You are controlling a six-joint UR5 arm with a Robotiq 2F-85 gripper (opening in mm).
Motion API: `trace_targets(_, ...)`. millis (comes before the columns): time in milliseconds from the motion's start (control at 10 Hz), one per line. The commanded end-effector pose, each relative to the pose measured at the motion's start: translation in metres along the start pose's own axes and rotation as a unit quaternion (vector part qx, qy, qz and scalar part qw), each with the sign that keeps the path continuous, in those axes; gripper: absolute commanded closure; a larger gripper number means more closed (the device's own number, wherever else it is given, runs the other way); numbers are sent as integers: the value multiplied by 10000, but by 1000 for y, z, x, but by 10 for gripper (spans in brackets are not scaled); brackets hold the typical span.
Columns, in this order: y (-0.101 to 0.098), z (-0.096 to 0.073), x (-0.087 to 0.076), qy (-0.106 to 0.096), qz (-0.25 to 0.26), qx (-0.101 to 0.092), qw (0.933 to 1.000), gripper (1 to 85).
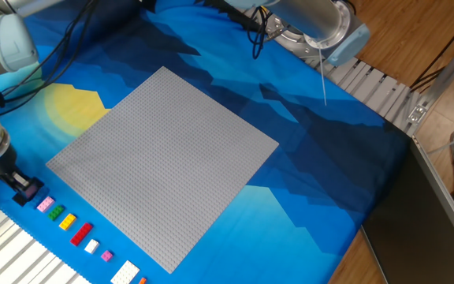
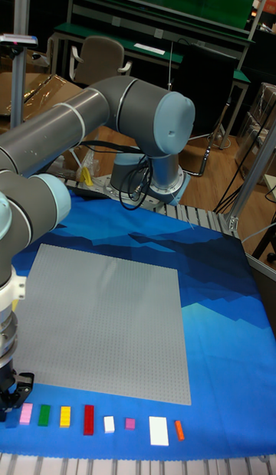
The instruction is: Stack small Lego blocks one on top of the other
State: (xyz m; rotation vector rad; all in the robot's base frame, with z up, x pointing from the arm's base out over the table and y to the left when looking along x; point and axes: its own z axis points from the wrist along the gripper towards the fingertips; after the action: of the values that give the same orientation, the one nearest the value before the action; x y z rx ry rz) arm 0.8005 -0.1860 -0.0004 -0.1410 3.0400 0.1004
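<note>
My gripper (image 1: 22, 188) is down at the left end of a row of small Lego blocks, low over the blue cloth. Its jaws are partly open, with dark black fingertips. To its right lie a pink block (image 1: 44, 203), green block (image 1: 54, 212), yellow block (image 1: 67, 221), red block (image 1: 81, 232), small white block (image 1: 91, 246) and purple block (image 1: 106, 255). A bigger white block (image 2: 159, 430) and an orange block (image 2: 179, 430) end the row.
The large grey studded baseplate (image 1: 164, 166) lies on the cloth beside the row. The arm's base (image 2: 149, 184) stands at the table's far edge. A ribbed metal rail (image 1: 6, 256) borders the cloth just beyond the blocks.
</note>
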Motion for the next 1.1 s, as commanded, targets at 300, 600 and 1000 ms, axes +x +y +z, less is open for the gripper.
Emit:
trace_targets(300, -10, -1, 1, -47, -142, -69, 9999, 443)
trace_targets(600, -10, 0, 0, -56, -118, -76, 9999, 450)
trace_targets(1000, -8, 0, -2, -96, -85, -94, 9999, 457)
